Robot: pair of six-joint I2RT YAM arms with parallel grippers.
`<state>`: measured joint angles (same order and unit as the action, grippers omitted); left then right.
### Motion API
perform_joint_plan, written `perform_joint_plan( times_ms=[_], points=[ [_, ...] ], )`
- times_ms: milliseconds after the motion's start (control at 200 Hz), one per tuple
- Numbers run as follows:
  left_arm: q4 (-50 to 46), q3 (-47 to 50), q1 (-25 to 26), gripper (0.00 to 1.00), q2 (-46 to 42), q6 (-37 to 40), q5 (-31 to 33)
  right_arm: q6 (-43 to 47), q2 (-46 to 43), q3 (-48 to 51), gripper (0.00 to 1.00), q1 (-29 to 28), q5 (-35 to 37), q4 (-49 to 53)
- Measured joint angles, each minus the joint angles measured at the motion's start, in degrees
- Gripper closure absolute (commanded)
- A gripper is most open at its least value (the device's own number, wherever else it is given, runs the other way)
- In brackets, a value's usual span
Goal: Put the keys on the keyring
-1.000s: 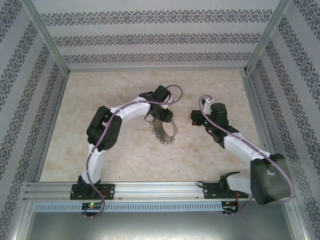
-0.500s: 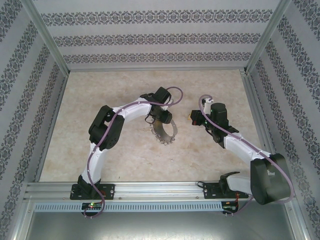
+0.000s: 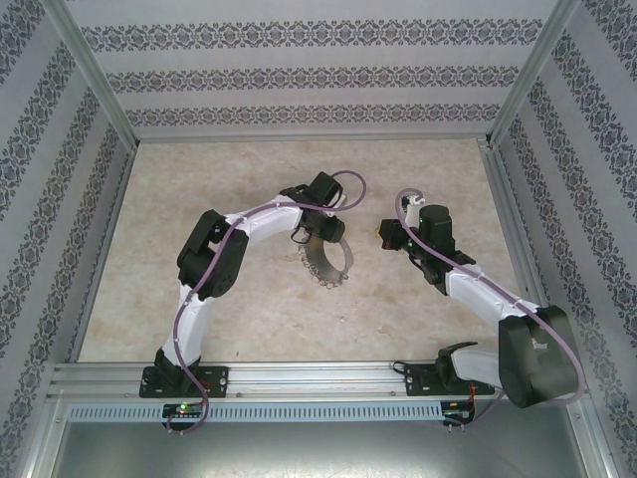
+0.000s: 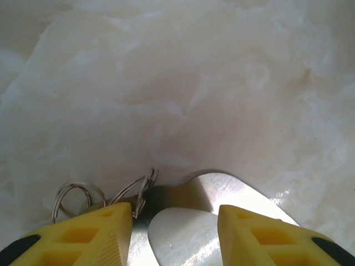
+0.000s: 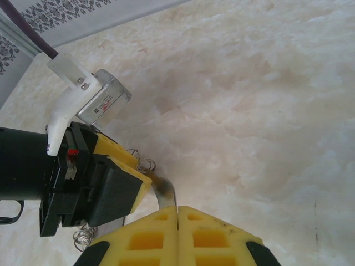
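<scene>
Half-open, left fingers (image 4: 105, 233) straddle the keyring (image 4: 216, 191), mid-frame overhead, grip unconfirmed. Right fingers (image 5: 211, 233), just right of it, are pinched shut; whether they carry a key is unclear. Smart play: clamp the keyring steady before threading.

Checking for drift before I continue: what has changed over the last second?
The left arm's elbow eased slightly rightward; the left gripper, straddling the keyring, barely shifted. The right gripper stayed shut and in place.
</scene>
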<state>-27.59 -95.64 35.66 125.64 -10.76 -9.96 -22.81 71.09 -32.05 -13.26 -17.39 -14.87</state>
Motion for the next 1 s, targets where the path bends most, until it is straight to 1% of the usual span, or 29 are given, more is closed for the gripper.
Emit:
perform_joint_plan(
  times_ms=[245, 380, 470, 525, 615, 669, 774, 919, 1004],
  points=[
    [1.4, 0.2, 0.0, 0.59, 0.3, 0.0, 1.5, 0.0, 0.0, 0.0, 1.0, 0.0, 0.0, 0.0],
    [3.0, 1.0, 0.0, 0.64, 0.3, 0.0, 2.3, 0.0, 0.0, 0.0, 1.0, 0.0, 0.0, -0.4],
    [3.8, 1.5, 0.1, 0.7, 0.3, 0.0, 3.0, 0.0, 0.0, 0.0, 1.0, 0.0, 0.0, -0.4],
    [4.1, 1.6, 0.3, 0.72, 0.5, 0.0, 3.4, 0.0, 0.0, 0.0, 1.0, 0.0, 0.0, -0.4],
    [4.7, 1.7, 0.4, 0.77, 0.9, 0.0, 3.8, 0.0, 0.0, 0.0, 1.0, 0.0, 0.0, -0.4],
    [5.6, 1.7, 0.4, 0.78, 1.2, 0.0, 4.2, 0.0, 0.0, 0.0, 1.0, 0.0, 0.0, -0.4],
    [7.1, 2.0, 0.4, 0.84, 1.3, 0.0, 4.9, 0.0, 0.0, 0.0, 1.0, 0.0, 0.0, -0.4],
    [9.3, 2.9, 0.4, 1.0, 1.3, 0.1, 5.9, 0.0, -0.1, 0.4, 1.0, 0.0, 0.0, -0.6],
    [11.0, 3.5, 0.4, 1.0, 1.3, 0.2, 6.1, 0.0, -0.2, 0.4, 1.0, 0.0, 0.0, -0.7]
  ],
)
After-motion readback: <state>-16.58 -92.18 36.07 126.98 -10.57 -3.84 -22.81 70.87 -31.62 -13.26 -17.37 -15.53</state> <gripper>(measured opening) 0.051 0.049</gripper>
